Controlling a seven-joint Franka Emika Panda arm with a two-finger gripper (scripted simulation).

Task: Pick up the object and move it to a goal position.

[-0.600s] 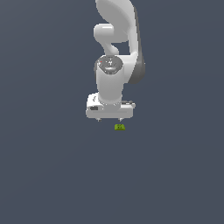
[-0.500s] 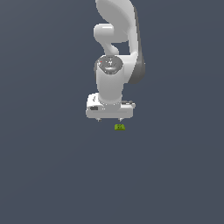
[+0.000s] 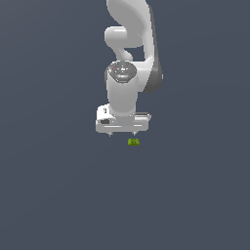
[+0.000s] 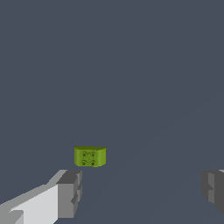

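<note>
The object [image 3: 133, 141] is a tiny lime-green block lying on the dark grey floor, just below the white gripper [image 3: 123, 134] in the exterior view. In the wrist view the object [image 4: 90, 156] shows four faint darker marks on its face and lies just beyond one grey fingertip [image 4: 69, 193]. The other fingertip [image 4: 213, 188] stands far apart from the first. The gripper [image 4: 141, 190] is open and holds nothing. The object lies off to one side of the gap between the fingers, not between them.
The white arm [image 3: 129, 53] rises above the gripper toward the top of the exterior view. The flat dark grey floor [image 3: 58, 195] spreads all round.
</note>
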